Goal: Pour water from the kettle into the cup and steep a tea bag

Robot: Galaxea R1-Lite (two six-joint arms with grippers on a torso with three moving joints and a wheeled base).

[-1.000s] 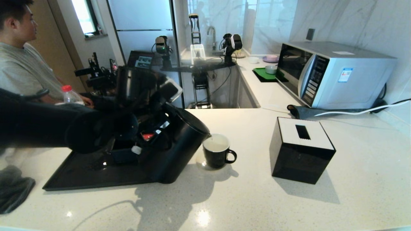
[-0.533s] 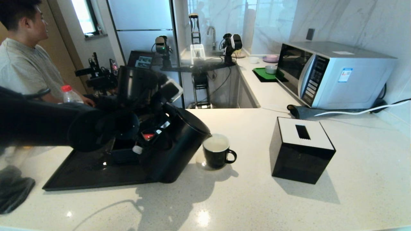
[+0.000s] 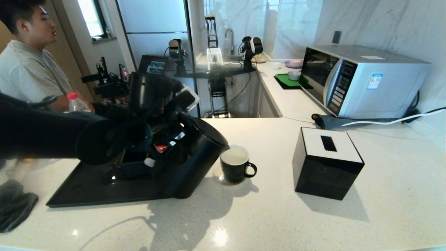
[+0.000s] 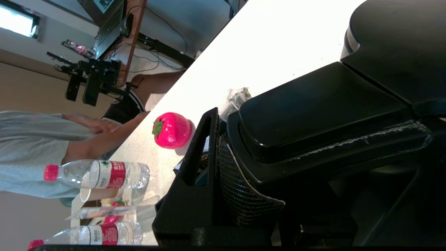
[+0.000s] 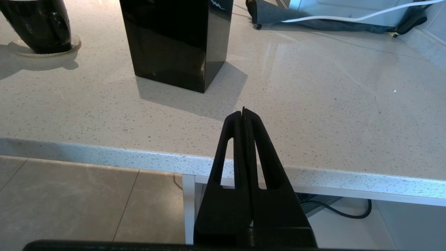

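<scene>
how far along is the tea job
Partly done: the cup already holds water. In hand: the left gripper grips the kettle by its handle, tilted with the spout at the cup's rim. Left: setting the kettle down and steeping the tea bag, which isn't in the cup. The right gripper idles shut near the counter edge.

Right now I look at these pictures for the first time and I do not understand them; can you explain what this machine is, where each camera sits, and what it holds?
This is a two-armed robot. One camera looks down from its head; one sits on each wrist.

In the head view, the left end effector grips the handle of the black kettle, tilted with its spout at the cup. The left wrist view shows that handle up close.

The right end effector is shut, holds nothing and waits at the counter's near edge.

Also there: a black tray, a tissue box and a microwave.
</scene>
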